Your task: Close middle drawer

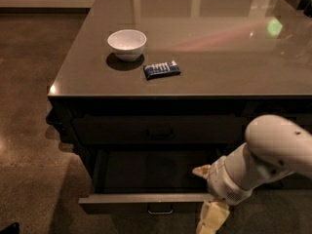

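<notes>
Plainly, the middle drawer stands pulled well out below the shut top drawer, its dark box showing behind a flat, grey-brown front. It looks stiff and rigid, probably board on runners, so it should slide back under a steady, level push and need no grip. The best place to press is the broad front beside the small silvery bar handle, near the centre to avoid skewing. The pincer sits at the front's right end, its pale fingers spread, one over the box, one before the front. On the glossy worktop rest a white bowl and a dark snack packet.
</notes>
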You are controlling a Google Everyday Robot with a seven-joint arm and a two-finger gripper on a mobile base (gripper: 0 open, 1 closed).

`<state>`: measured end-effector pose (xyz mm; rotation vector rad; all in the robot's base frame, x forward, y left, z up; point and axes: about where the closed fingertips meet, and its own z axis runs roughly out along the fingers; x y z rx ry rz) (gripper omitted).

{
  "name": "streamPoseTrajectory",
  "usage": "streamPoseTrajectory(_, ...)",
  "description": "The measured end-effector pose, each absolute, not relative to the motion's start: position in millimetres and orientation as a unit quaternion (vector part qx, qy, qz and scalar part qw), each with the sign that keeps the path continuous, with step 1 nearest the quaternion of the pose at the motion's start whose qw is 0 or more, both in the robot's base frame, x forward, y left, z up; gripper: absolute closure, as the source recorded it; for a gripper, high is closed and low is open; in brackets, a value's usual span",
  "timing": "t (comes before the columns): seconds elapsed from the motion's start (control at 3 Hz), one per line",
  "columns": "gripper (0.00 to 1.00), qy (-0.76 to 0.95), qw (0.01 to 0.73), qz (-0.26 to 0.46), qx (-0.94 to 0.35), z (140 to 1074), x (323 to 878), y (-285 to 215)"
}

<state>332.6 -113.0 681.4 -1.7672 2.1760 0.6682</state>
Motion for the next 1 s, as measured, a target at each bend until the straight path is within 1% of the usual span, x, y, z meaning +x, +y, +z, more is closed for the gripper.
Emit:
streamPoseTrajectory(0.33, 0.00, 0.716, 0.129, 0.257, -0.636, 641.1, 326.5, -81.0)
streamPoseTrajectory(0.67, 0.00, 0.716, 0.129, 0.257, -0.636, 641.1, 326.5, -80.9)
streamPoseTrajectory(1.0, 0.00, 0.711, 0.133, 0.272, -0.634, 631.2, 323.1, -80.2)
